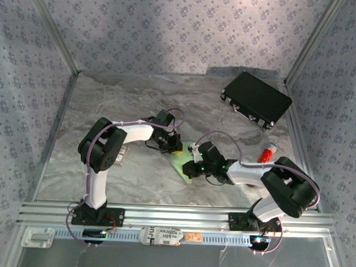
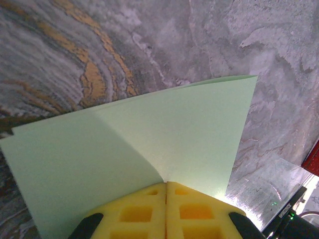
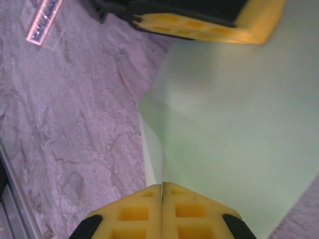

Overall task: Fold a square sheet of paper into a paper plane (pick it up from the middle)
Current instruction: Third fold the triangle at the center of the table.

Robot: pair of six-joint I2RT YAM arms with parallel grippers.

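The square sheet of paper (image 1: 181, 164) is pale green and lies folded on the marble table between the two arms. In the left wrist view the sheet (image 2: 174, 129) has a folded flap with a diagonal crease. My left gripper (image 2: 166, 185) is shut on its left edge. In the right wrist view my right gripper (image 3: 162, 186) is shut on a raised fold of the paper (image 3: 234, 124). The left gripper's yellow finger (image 3: 209, 25) pinches the left edge. From above, the left gripper (image 1: 172, 146) and right gripper (image 1: 191, 165) sit close together. It reads as a creased sheet, not a paper plane dart.
A black rectangular case (image 1: 256, 99) lies at the back right. A small red cylinder (image 1: 266, 154) lies behind the right arm. The aluminium rail (image 1: 174, 216) runs along the near edge. Patterned walls close in the table on three sides.
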